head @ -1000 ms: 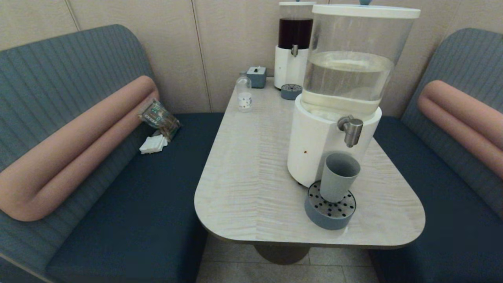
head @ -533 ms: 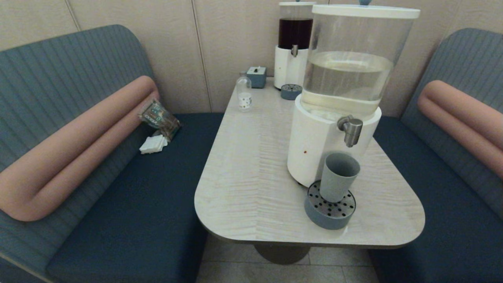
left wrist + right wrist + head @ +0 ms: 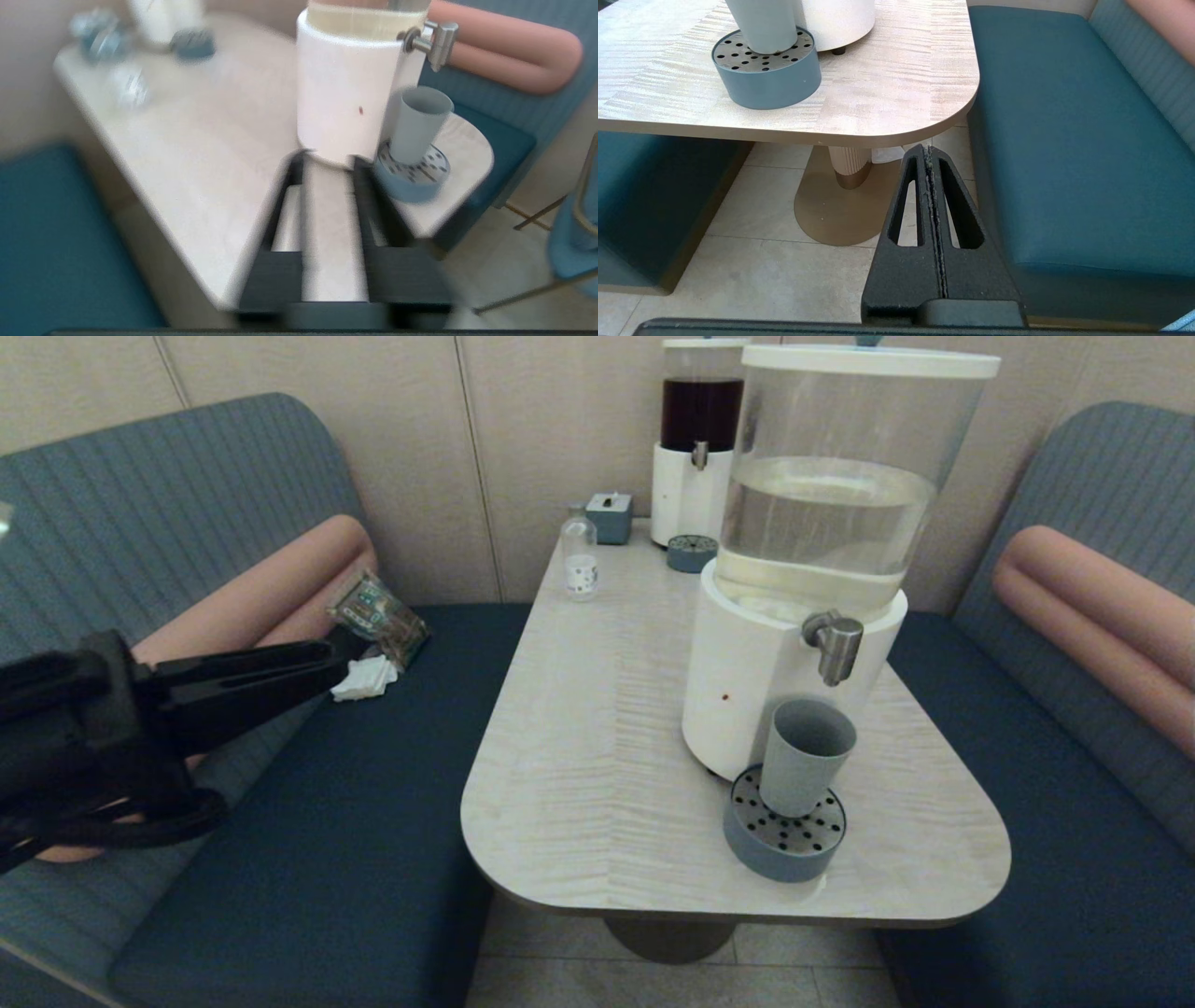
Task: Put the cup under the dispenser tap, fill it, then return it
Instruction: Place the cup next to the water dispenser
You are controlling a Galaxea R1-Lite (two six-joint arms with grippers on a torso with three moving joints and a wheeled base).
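Grey-blue cup (image 3: 805, 756) stands on drip tray (image 3: 784, 835) beneath dispenser tap (image 3: 834, 644) — I read left gripper (image 3: 327, 163) fingers parted, right gripper (image 3: 928, 151) fingers pressed together.

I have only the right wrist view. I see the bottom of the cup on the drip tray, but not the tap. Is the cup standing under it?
Observer: Yes. In the head view the cup stands upright on the drip tray, directly below the dispenser tap.
Operator: Where is the left arm?
Observer: The left gripper hovers over the left bench, beside the table and far from the cup. Its fingers are open and hold nothing.
Operator: Does liquid run from the tap?
Observer: No stream shows between the tap and the cup.
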